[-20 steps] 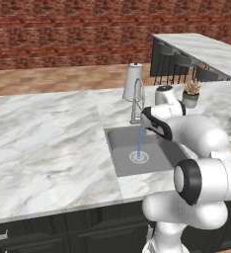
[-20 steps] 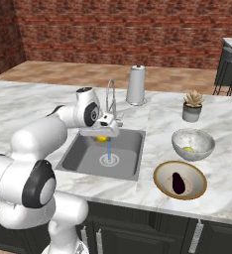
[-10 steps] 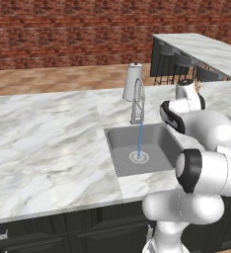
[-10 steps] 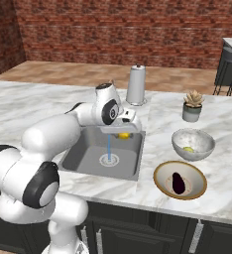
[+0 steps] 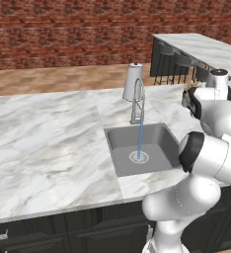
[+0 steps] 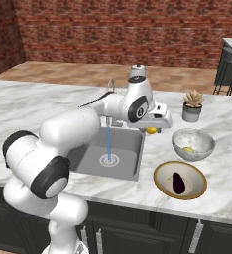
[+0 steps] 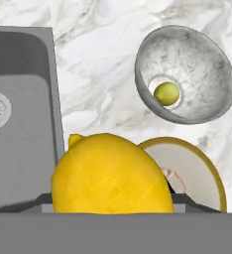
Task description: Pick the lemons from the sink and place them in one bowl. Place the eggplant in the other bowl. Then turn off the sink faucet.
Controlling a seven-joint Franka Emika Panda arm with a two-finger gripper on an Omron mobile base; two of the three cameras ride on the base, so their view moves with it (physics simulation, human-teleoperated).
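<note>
Lemons number two. One bright yellow lemon (image 7: pixel 113 174) sits clamped in the gripper (image 6: pixel 151 128), which hangs above the counter just right of the sink (image 6: pixel 123 146); in the right base view this lemon (image 6: pixel 151 130) peeks out yellow under the hand. The second, greenish lemon (image 7: pixel 166 94) lies at the bottom of the deep grey speckled bowl (image 7: pixel 207 79), seen in the right base view as a small yellow spot (image 6: pixel 188 149) inside the same bowl (image 6: pixel 193 144).

Bowls number two as well. The shallow cream-white bowl (image 6: pixel 162 171) stands on the counter nearer the front edge, just beside the grey one, and the single eggplant (image 6: pixel 178 182) lies in its pale middle. In the hand view its tan rim (image 7: pixel 207 171) shows behind the held lemon.

One chrome faucet (image 5: pixel 137 101) rises at the back of the sink, and a thin stream of water (image 5: pixel 140 136) falls from it to the drain (image 5: pixel 139 157). One pale paper-towel roll (image 5: pixel 133 82) stands behind the faucet. One small potted plant (image 6: pixel 192 105) stands on the counter behind the grey bowl.

The counter (image 5: pixel 48 133) is white marble with grey veins over dark cabinets (image 5: pixel 63 234). A red brick wall (image 6: pixel 118 30) closes the room at the back, with a wooden floor (image 5: pixel 53 79) before it and dark stools (image 5: pixel 179 66) at a second counter.
</note>
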